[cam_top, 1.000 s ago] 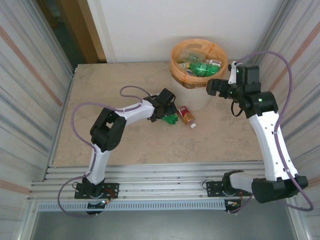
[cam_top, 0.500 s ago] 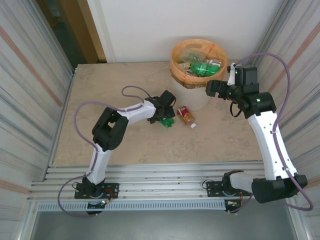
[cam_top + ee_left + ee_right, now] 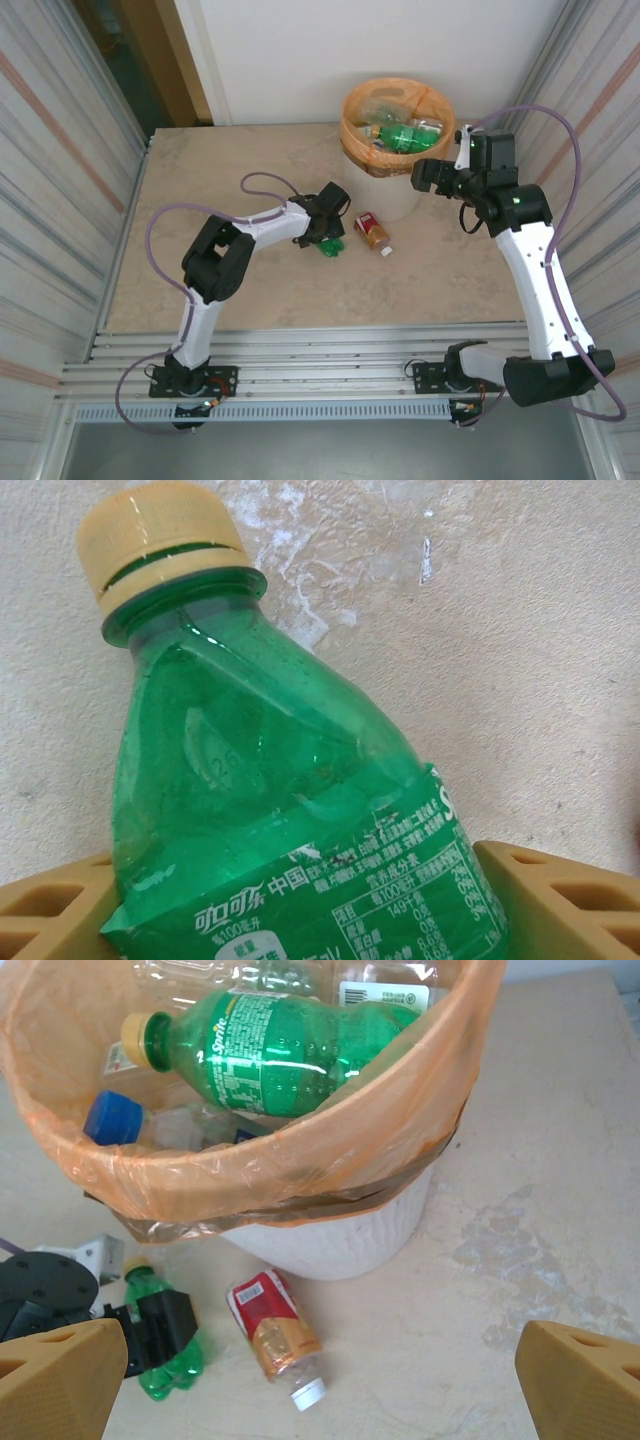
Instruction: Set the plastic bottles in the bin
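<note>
Beige marbled tabletop [image 3: 200, 200], white back wall [image 3: 400, 40], ribbed metal side panels [image 3: 60, 150], even light

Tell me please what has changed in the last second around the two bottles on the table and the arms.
The left gripper slid a little left with the green bottle and closed its jaws, which now seem to press the bottle's sides. The right gripper stayed beside the bin, jaws open. The red-labelled bottle and the bin stayed in place.
</note>
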Controlling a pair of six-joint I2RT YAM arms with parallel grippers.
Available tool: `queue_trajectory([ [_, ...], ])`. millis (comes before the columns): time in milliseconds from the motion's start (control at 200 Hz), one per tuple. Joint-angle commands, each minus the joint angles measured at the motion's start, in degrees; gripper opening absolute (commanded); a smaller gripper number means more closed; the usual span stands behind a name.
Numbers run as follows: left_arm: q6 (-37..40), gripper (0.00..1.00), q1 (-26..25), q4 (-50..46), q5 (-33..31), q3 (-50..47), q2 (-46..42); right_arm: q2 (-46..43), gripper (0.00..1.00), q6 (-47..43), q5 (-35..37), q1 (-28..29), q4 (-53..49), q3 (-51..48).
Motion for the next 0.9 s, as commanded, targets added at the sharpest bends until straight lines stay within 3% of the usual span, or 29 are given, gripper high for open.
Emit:
queue_trajectory([
  [0,1.2,0.59,0.4,-4.3,-1.9,-2.3,-1.6,-0.6,0.98,2.0,-0.3,-0.4,1.1,-0.1],
  [491,6.8,0.59,-0.2,-2.1,-9.1,-12.6,-15.6,0.2,0.98,3.5,-3.5,-0.4,3.1,0.4],
  [716,17.3,0.58,-1.8,10.0,-10.7,-21.7,-26.1,1.3,0.98,5.6,-10.6,-0.4,4.8,0.3],
  [892,27.6,0.59,-4.1,21.1,-11.3,-28.0,-35.4,3.0,0.98,7.9,-21.4,0.0,7.2,0.0],
])
